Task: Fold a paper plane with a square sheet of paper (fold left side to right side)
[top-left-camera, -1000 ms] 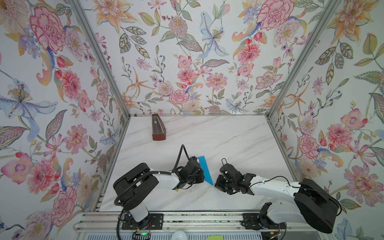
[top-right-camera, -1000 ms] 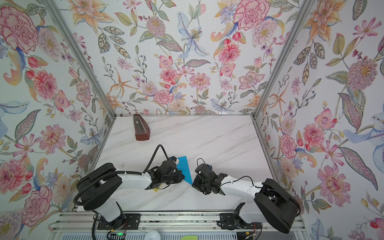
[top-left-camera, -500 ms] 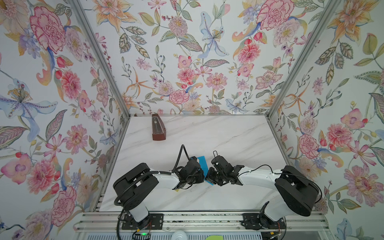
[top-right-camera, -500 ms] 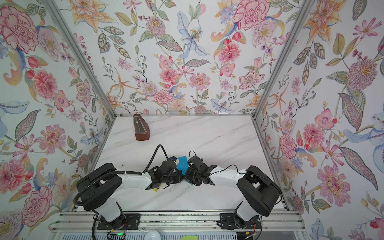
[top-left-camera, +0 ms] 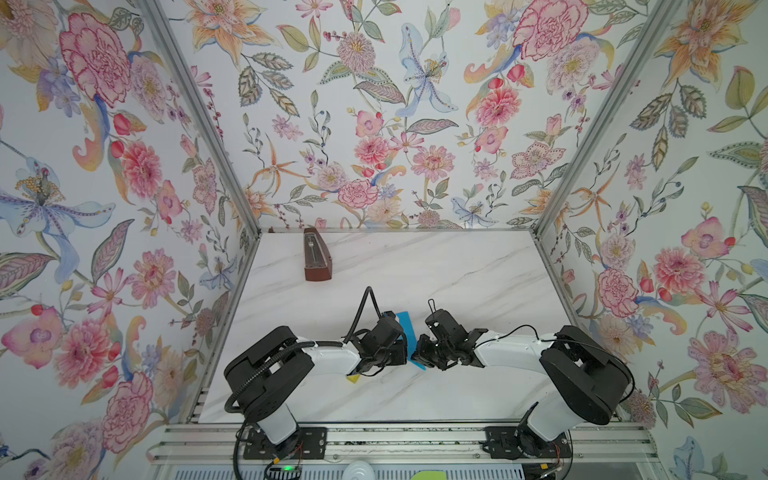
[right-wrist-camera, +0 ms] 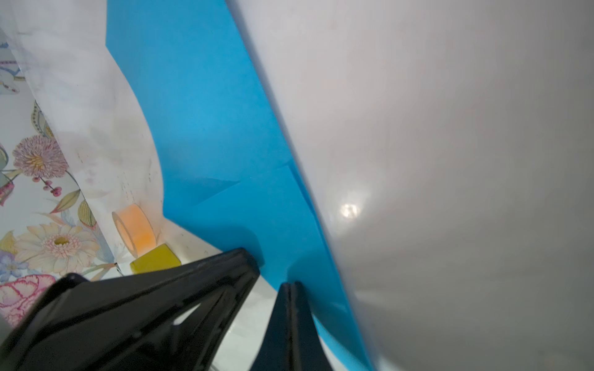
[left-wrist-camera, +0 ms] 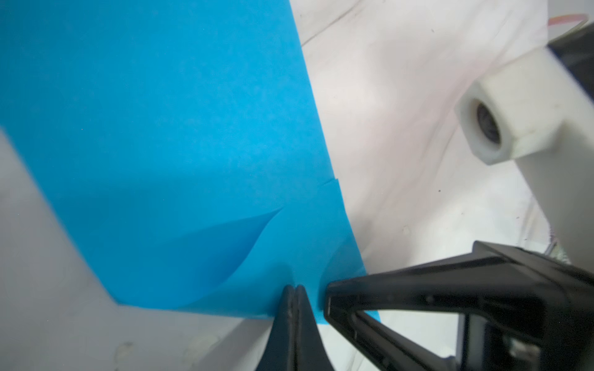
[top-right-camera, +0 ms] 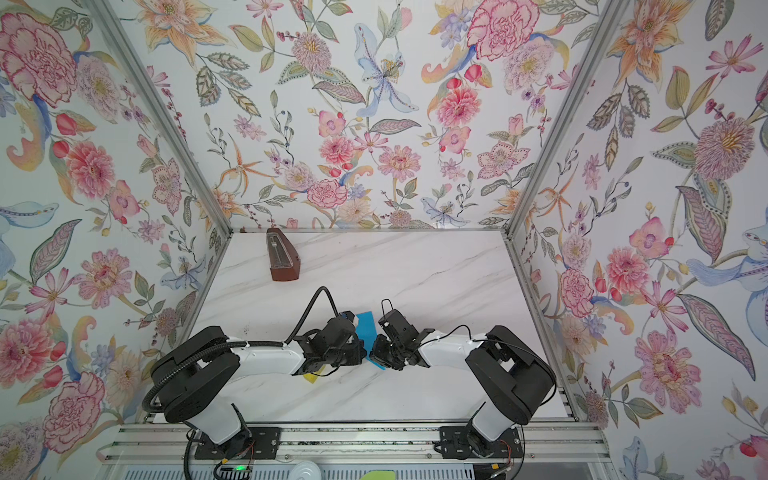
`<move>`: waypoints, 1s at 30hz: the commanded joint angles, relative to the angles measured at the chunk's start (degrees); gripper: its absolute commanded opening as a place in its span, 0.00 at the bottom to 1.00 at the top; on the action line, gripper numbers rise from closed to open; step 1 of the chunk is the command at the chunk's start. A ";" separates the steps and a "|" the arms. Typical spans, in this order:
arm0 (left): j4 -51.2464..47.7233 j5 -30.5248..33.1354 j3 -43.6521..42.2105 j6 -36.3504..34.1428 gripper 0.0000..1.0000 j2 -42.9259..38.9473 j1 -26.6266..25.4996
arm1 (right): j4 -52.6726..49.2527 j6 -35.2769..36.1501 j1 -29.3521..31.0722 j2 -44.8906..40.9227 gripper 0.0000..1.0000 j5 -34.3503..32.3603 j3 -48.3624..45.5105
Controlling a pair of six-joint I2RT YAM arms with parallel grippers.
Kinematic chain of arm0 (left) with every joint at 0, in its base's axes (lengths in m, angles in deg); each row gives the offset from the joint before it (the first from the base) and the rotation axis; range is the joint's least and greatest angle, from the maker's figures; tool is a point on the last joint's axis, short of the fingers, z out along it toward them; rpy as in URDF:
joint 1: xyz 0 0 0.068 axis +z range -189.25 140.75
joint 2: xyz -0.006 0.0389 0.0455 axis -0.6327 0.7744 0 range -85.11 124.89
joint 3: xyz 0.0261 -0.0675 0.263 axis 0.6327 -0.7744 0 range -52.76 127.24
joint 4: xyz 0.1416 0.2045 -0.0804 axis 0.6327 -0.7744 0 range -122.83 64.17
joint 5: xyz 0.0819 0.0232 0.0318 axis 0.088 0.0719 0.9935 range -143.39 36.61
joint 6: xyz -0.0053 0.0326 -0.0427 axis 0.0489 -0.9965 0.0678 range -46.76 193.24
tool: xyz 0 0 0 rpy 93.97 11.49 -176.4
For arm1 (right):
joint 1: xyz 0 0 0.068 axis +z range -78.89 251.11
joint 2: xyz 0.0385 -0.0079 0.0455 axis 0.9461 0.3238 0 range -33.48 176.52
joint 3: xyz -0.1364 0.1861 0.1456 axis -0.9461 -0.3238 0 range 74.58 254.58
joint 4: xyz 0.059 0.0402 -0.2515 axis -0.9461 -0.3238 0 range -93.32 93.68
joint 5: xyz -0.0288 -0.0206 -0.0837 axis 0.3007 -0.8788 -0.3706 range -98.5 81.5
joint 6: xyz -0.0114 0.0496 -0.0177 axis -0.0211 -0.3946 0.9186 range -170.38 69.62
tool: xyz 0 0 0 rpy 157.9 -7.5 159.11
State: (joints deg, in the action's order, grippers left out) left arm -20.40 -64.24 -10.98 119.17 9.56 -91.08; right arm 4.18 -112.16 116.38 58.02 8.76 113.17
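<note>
The bright blue sheet of paper (top-left-camera: 404, 325) (top-right-camera: 366, 326) lies on the marble table, folded into a narrow creased shape with layered flaps (left-wrist-camera: 160, 128) (right-wrist-camera: 205, 128). It sits between the two grippers in both top views. My left gripper (left-wrist-camera: 295, 288) (top-left-camera: 405, 353) is shut, and its tips press on the paper's near edge. My right gripper (right-wrist-camera: 291, 285) (top-left-camera: 419, 352) is also shut, with its tips on the same edge right beside the left one. Each wrist view shows the other gripper's black fingers (left-wrist-camera: 353, 289) (right-wrist-camera: 225, 266) close by. Most of the paper is hidden under the arms in the top views.
A brown wooden metronome (top-left-camera: 316, 259) (top-right-camera: 282, 259) stands at the back left. A small yellow block (top-left-camera: 353, 378) (right-wrist-camera: 154, 258) lies under the left arm, next to an orange tape roll (right-wrist-camera: 135, 229). Flowered walls close in the table on three sides.
My right gripper has swung left from open table onto the paper's edge, beside the left gripper. The left gripper has stayed in place on the paper.
</note>
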 commanded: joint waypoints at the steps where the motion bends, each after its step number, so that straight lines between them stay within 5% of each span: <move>1: -12.01 2.75 5.40 -9.33 0.08 -2.32 -0.37 | -8.44 9.09 -0.87 2.23 0.00 1.73 -0.72; 16: -18.17 -1.81 12.67 -13.15 0.02 3.84 -1.62 | -8.61 10.98 -1.69 5.23 0.00 3.75 0.19; 30: -22.92 5.08 11.46 -14.68 0.00 7.06 -1.07 | -8.77 10.36 -1.61 5.50 0.00 3.49 -0.07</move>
State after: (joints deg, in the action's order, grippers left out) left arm -37.60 -63.85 0.80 106.28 15.05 -92.19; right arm 2.67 -102.00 114.42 60.38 14.97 115.03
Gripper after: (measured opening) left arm 0.048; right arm 0.047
